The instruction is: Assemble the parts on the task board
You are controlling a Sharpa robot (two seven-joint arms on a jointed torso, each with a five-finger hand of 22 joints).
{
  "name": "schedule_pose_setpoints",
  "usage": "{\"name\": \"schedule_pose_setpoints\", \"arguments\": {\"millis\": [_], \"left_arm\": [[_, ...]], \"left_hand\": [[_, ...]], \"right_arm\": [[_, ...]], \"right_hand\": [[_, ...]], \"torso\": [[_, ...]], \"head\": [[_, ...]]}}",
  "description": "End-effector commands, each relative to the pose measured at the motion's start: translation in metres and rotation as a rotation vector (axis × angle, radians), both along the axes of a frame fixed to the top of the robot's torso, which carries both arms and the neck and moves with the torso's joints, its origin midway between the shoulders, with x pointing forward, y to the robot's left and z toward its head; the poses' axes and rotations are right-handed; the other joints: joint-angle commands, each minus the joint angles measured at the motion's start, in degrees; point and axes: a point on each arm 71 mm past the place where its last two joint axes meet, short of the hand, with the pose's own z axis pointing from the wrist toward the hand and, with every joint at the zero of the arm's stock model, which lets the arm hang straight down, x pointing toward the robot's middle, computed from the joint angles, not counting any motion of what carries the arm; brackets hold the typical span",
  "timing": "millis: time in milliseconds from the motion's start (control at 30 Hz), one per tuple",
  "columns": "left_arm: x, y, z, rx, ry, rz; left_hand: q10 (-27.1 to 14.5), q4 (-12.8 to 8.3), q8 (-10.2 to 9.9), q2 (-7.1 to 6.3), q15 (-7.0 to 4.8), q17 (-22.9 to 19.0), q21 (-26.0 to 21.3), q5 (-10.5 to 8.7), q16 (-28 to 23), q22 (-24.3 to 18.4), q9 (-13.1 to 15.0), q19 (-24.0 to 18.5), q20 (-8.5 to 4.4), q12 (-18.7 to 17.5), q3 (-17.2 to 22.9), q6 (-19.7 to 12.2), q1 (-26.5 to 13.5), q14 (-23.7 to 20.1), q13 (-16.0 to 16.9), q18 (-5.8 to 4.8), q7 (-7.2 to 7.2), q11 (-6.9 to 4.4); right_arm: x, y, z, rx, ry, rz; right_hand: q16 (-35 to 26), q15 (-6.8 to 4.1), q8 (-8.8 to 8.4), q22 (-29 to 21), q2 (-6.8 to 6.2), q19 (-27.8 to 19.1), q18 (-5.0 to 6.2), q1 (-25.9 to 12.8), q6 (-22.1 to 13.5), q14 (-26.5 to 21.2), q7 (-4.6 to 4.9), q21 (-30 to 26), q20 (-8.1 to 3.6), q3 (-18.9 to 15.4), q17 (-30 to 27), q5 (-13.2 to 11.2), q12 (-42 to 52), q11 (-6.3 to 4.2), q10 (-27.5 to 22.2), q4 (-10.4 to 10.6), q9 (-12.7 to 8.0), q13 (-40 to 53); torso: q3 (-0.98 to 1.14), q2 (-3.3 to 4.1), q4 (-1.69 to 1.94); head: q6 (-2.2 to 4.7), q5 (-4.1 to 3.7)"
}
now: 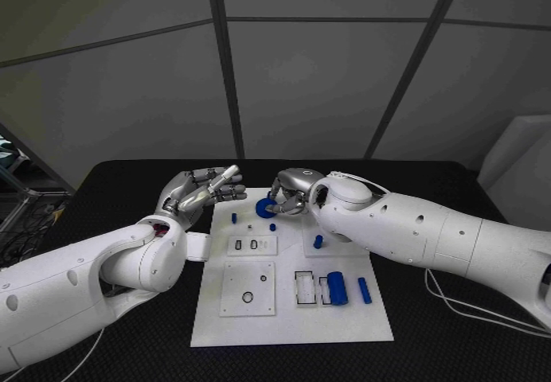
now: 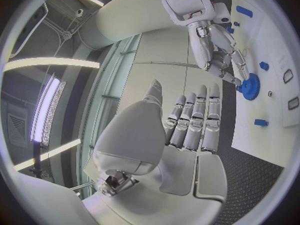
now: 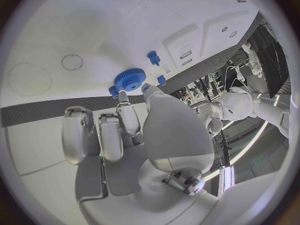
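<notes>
Presently, we find the right hand [image 1: 296, 193] pinching a blue gear [image 1: 265, 208] at the far end of the white board [image 1: 290, 318], just above or on its surface; we cannot tell which. The left hand [image 1: 205, 189] hangs open beside the board over the black desk [image 1: 459, 350], holding nothing. Several blue pegs [image 1: 234, 216] already stand upright. A blue cylinder [image 1: 337, 286] and a blue bar [image 1: 364, 290] lie loose near the front, so we judge assembly partly done.
</notes>
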Motion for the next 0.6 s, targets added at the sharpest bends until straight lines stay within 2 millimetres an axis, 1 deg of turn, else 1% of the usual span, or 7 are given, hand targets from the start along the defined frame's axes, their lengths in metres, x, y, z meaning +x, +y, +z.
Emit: {"name": "schedule_pose_setpoints", "arguments": {"millis": [33, 167, 267, 300, 400, 567, 600], "left_arm": [[0.0, 0.0, 0.001, 0.002, -0.009, -0.008], [0.001, 0.003, 0.001, 0.004, -0.009, -0.002], [0.002, 0.005, 0.001, 0.006, -0.008, 0.002], [0.002, 0.005, 0.001, 0.007, -0.008, 0.002], [0.002, 0.006, 0.0, 0.007, -0.007, 0.002], [0.003, 0.007, 0.0, 0.008, -0.006, 0.002], [0.003, 0.006, 0.0, 0.007, -0.006, 0.002]], "left_hand": [[-0.3, -0.3, -0.3, 0.45, 0.25, 0.1, -0.3, -0.33, -0.3, -0.1, -0.1, -0.1, 0.07, -0.3, 0.0, -0.4, 0.1, -0.2, 0.0, -0.65, 1.29, -0.04], [-0.3, -0.3, -0.3, 0.45, 0.25, 0.1, -0.3, -0.33, -0.3, -0.1, -0.1, -0.1, 0.07, -0.3, 0.0, -0.4, 0.1, -0.2, 0.0, -0.65, 1.29, -0.04], [-0.3, -0.3, -0.3, 0.45, 0.25, 0.1, -0.3, -0.33, -0.3, -0.1, -0.1, -0.1, 0.07, -0.3, 0.0, -0.4, 0.1, -0.2, 0.0, -0.65, 1.29, -0.04], [-0.3, -0.3, -0.3, 0.45, 0.25, 0.1, -0.3, -0.33, -0.3, -0.1, -0.1, -0.1, 0.07, -0.3, 0.0, -0.4, 0.1, -0.2, 0.0, -0.65, 1.29, -0.04], [-0.4, -0.6, -0.3, 0.72, 0.29, 0.1, -0.3, -0.27, -0.4, -0.1, -0.1, -0.1, 0.1, -0.4, 0.1, -0.4, 0.4, -0.1, 0.0, -0.64, 1.3, 0.0], [-0.4, -0.7, -0.3, 0.84, 0.29, 0.1, -0.3, -0.26, -0.5, -0.1, -0.1, -0.1, 0.11, -0.4, 0.2, -0.4, 0.5, -0.1, 0.1, -0.64, 1.29, -0.01], [-0.4, -0.7, -0.2, 0.86, 0.29, 0.1, -0.3, -0.26, -0.5, -0.1, -0.1, -0.1, 0.11, -0.4, 0.2, -0.3, 0.5, -0.1, 0.1, -0.64, 1.29, -0.01]], "right_arm": [[-0.003, -0.006, 0.01, 0.084, -0.084, 0.004], [-0.009, -0.022, 0.017, 0.148, -0.114, 0.008], [-0.015, -0.042, 0.02, 0.186, -0.097, -0.003], [-0.016, -0.049, 0.02, 0.19, -0.083, -0.006], [-0.019, -0.077, 0.019, 0.206, -0.021, -0.029], [-0.021, -0.124, 0.019, 0.25, 0.053, -0.082], [-0.022, -0.135, 0.02, 0.259, 0.062, -0.09]], "right_hand": [[0.2, 0.17, -0.44, 5.8, -0.14, 0.2, -0.49, 0.9, 0.0, 4.8, 0.06, 0.1, 0.07, 0.1, 9.0, 0.8, 0.3, -0.02, 0.3, -0.6, -0.1, 0.2], [0.0, 0.15, -0.73, 5.6, -0.44, 0.0, -0.45, 1.8, 0.1, 4.8, 0.07, 0.1, 0.07, 0.6, 8.7, 1.7, 0.0, -0.03, 0.2, -1.0, -0.1, 0.0], [-0.1, 0.13, -0.68, 5.4, -0.83, -0.1, -0.39, 2.2, 0.6, 4.7, 0.0, -0.1, 0.06, 0.7, 8.4, 1.6, -0.1, -0.08, 0.1, -1.2, -0.1, -0.1], [-0.2, 0.1, -0.67, 5.2, -1.04, -0.3, -0.35, 2.3, 0.7, 4.6, -0.03, -0.2, 0.04, 0.7, 8.3, 1.4, -0.2, -0.11, 0.0, -1.3, -0.1, -0.2], [-1.0, -0.03, -0.61, 3.3, -2.36, -1.7, 0.08, 3.5, 1.5, 4.2, -0.22, -1.1, -0.05, 0.5, 6.6, -1.9, -1.5, -0.26, -0.7, -2.0, 0.0, -1.2], [-1.4, -0.15, -1.1, 2.6, -3.67, -2.4, 0.26, 5.7, 1.3, 4.1, -0.29, -1.5, -0.18, -0.2, 6.0, -2.8, -1.9, -0.36, -0.9, -3.3, -0.1, -1.6], [-1.5, -0.21, -1.16, 2.5, -3.78, -2.4, 0.27, 6.4, 1.4, 4.1, -0.4, -1.6, -0.24, -0.3, 6.0, -3.1, -1.9, -0.47, -0.9, -3.6, -0.1, -1.5]], "torso": [[0.02, -0.02, -0.16], [0.08, -0.04, -0.32], [0.09, -0.14, -0.45], [0.1, -0.18, -0.5], [0.17, -0.33, -0.79], [0.23, -0.54, -1.04], [0.21, -0.61, -0.97]], "head": [[0.08, 0.18], [0.22, 0.16], [0.27, 0.13], [0.27, 0.18], [0.23, 0.45], [0.28, 0.54], [0.33, 0.25]]}}
